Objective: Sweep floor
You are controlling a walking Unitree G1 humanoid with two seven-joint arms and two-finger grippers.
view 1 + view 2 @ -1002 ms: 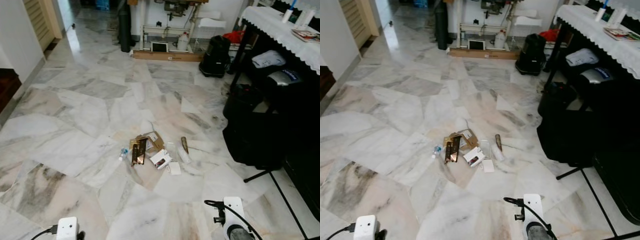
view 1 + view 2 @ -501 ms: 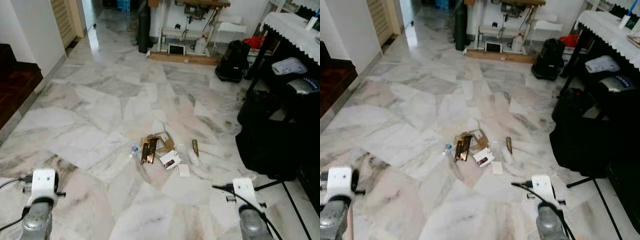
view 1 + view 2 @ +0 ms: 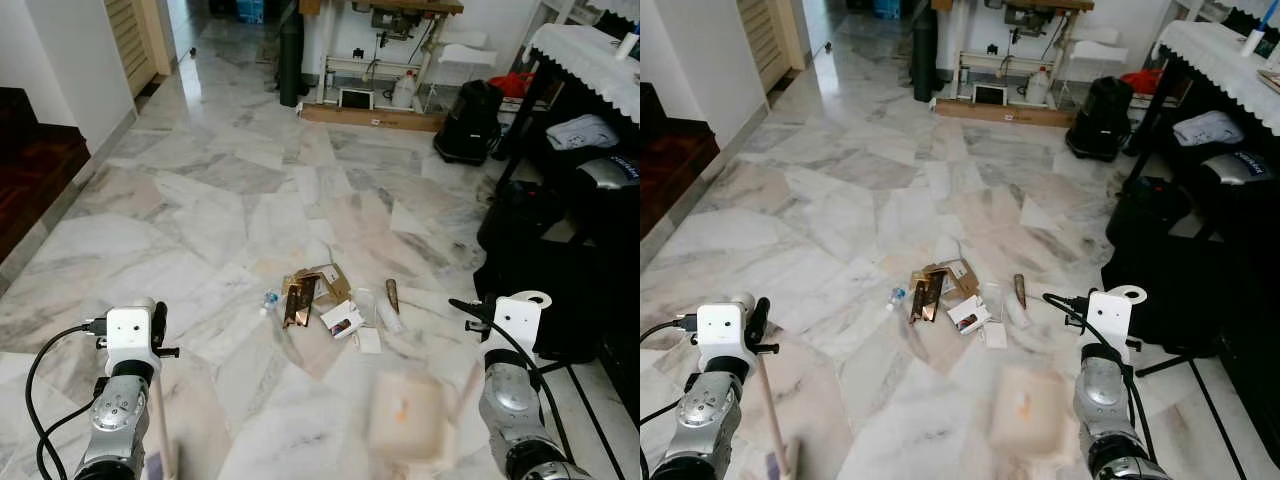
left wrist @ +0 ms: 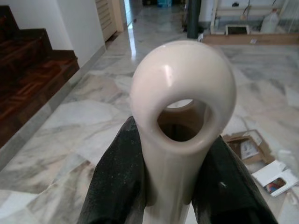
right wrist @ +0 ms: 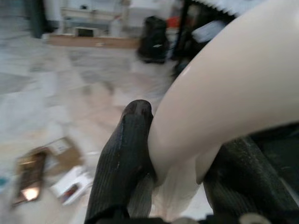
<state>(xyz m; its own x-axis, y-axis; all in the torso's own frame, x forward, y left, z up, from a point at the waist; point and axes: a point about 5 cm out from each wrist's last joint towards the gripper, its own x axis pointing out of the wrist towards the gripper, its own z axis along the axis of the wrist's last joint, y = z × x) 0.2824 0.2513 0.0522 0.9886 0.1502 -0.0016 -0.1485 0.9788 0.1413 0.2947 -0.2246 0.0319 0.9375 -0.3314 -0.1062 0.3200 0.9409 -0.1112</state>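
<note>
A floor [image 3: 200, 200] of white and grey marble slabs runs from the robot up to a far wall, with dark wooden steps [image 3: 30, 160] on the robot's left and a table [image 3: 590, 60] under a white lace cloth on its right. Black bags [image 3: 540, 270] stand under and beside that table, and another black bag [image 3: 468, 122] sits farther back near a long flat cardboard box [image 3: 372, 117] lying along the far wall. Close in front of the robot, in the middle of the floor, lies a small litter pile [image 3: 325, 305] of torn brown cardboard, white paper scraps, a small bottle and a brownish tube-like piece. Nearer still, a blurred cream dustpan [image 3: 405, 415] hangs just above the floor; the right end effector [image 5: 177, 163] is clamped on its cream handle, one black finger [image 5: 124, 154] pressed against each side. The left end effector [image 4: 170, 186] is closed around the cream broom handle [image 4: 182, 107], whose looped hanging end sticks out past the black fingers [image 4: 117, 182]; in the head views a thin pale broom stick [image 3: 773, 420] slants down to the floor beside the silver left arm, well to the left of the litter.
</note>
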